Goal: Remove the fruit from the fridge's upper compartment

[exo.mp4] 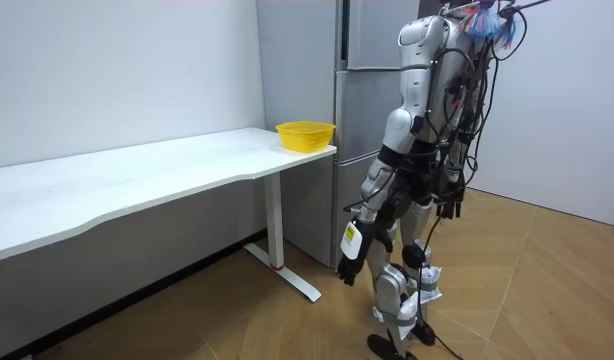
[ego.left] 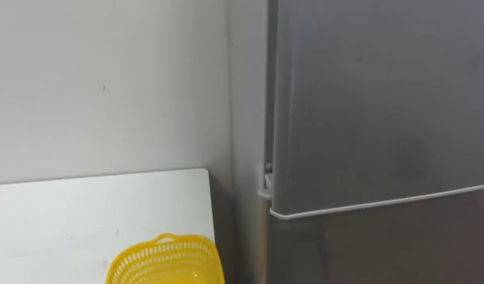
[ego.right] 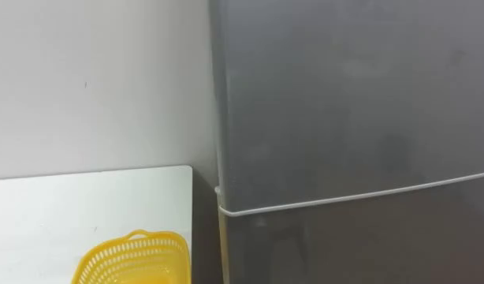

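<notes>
The robot is standing facing the fridge point(exo.mp4: 362, 110), and its upper door point(ego.left: 384, 102) is sitting closed. The left hand point(exo.mp4: 349, 265) is hanging far below this door with loose fingers, holding nothing. The right hand point(exo.mp4: 453, 207) is hanging at the hip, and its fingers are open. A yellow basket point(ego.left: 167, 264) is resting on the white table's point(ego.left: 68, 221) end beside the fridge. Open floor point(exo.mp4: 547, 290) is lying behind the robot.
</notes>
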